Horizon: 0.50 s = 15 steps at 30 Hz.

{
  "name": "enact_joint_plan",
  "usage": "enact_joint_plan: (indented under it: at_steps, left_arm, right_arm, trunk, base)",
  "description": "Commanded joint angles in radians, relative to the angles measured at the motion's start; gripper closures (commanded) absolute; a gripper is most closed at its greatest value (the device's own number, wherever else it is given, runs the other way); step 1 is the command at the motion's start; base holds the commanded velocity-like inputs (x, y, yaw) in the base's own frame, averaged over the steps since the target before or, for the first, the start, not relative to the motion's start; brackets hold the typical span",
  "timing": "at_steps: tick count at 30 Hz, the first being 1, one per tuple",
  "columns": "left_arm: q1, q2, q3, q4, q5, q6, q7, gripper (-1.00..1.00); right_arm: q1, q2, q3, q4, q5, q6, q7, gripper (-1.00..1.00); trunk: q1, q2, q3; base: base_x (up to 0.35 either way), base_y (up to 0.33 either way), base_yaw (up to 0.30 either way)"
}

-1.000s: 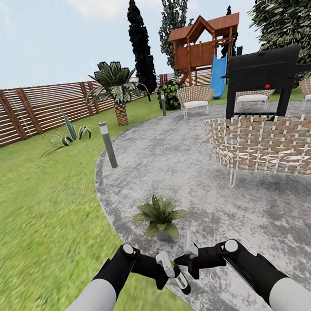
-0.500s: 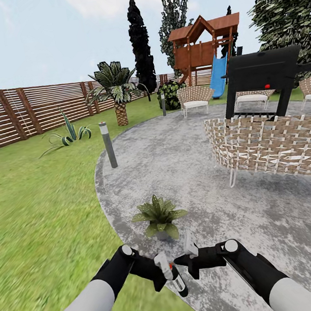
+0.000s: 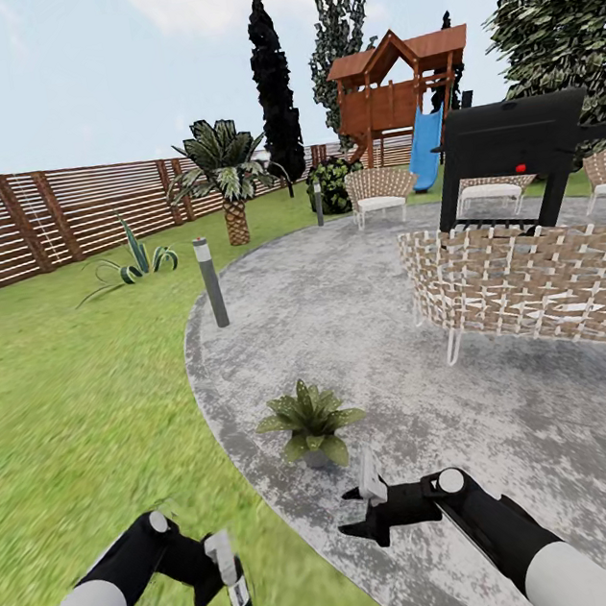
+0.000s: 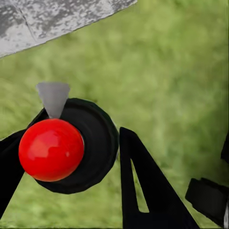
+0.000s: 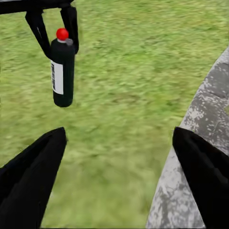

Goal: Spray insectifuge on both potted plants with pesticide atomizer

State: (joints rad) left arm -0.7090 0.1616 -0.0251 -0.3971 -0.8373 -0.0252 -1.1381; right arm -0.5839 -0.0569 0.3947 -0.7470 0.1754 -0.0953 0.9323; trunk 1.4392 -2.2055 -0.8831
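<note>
Clearly the left gripper (image 3: pixel 220 578) is clenching the atomizer (image 3: pixel 230 574) by its top, the black bottle with a white label hanging down over the lawn (image 3: pixel 66 406), well off the patio's (image 3: pixel 341 297) left edge. From the right wrist view the atomizer (image 5: pixel 62 71) is showing its red cap between the two fingers, upright and clear of the grass. The left wrist view is looking straight down onto that red cap (image 4: pixel 50 149), with a grey nozzle tip beside it.

One potted plant (image 3: pixel 310 423) is sitting just inside the patio's left edge, ahead of both arms. The right gripper (image 3: pixel 362 514) is hovering over the patio near that plant with its jaws spread and nothing between them.

Judging from this, the risk is aim: the nozzle is sitting over grass, apart from the plant, so a spray from here would likely be landing on the lawn and leaving the leaves uncovered. The atomizer is also hanging from a pinch near its cap, so a quick swing could be tilting it or slipping it loose.

Only one potted plant is visible here. Which way the nozzle is facing is hard to make out, and the left arm is being cut off by the head view's lower edge.
</note>
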Motion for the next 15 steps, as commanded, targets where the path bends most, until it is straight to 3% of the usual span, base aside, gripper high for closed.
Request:
enact_joint_plan:
  at_steps: [1,3,7,9,11,13,14,15]
  left_arm:
    - [0.017,0.018,0.002,-0.001,0.007,-0.015,0.007,1.00]
    - [0.054,0.033,0.007,0.016,0.044,-0.036,0.076,1.00]
    - [0.080,0.032,0.019,0.118,0.145,-0.047,0.330,1.00]
    - [0.083,0.031,0.034,0.198,0.212,-0.049,0.420,1.00]
    - [0.087,0.029,0.040,0.245,0.284,-0.051,0.461,1.00]
    - [0.105,0.027,0.043,0.274,0.360,-0.066,0.487,1.00]
    - [0.123,0.025,0.044,0.290,0.444,-0.106,0.518,1.00]
    - [0.127,0.023,0.045,0.294,0.478,-0.123,0.538,1.00]
  right_arm:
    - [-0.001,-0.001,0.003,-0.001,0.010,-0.010,-0.001,-1.00]
    - [-0.001,-0.002,0.001,0.002,0.009,-0.012,-0.003,-1.00]
    - [0.001,-0.004,-0.009,0.081,0.005,-0.016,-0.024,-1.00]
    - [0.002,-0.002,-0.072,0.193,0.004,-0.023,-0.143,-1.00]
    - [0.003,0.001,-0.108,0.275,0.003,-0.053,-0.245,-1.00]
    - [0.004,0.001,-0.125,0.367,0.003,-0.129,-0.337,-1.00]
    - [0.006,-0.001,-0.134,0.474,0.002,-0.237,-0.452,-1.00]
    - [0.006,-0.002,-0.136,0.514,0.002,-0.282,-0.503,-1.00]
  trunk:
    - [0.000,0.000,-0.001]
    - [0.000,0.000,-0.001]
    - [0.000,0.000,-0.001]
    - [0.000,0.000,-0.001]
    - [0.000,0.000,-0.001]
    - [0.000,0.000,-0.001]
    - [0.000,0.000,-0.001]
    - [0.000,0.000,-0.001]
  base:
    - [0.000,0.000,0.000]
    - [0.000,0.000,0.000]
    - [0.000,0.000,0.000]
    - [0.000,0.000,0.000]
    - [0.000,0.000,0.000]
    - [0.000,0.000,0.000]
    - [0.000,0.000,0.000]
    - [0.000,0.000,0.000]
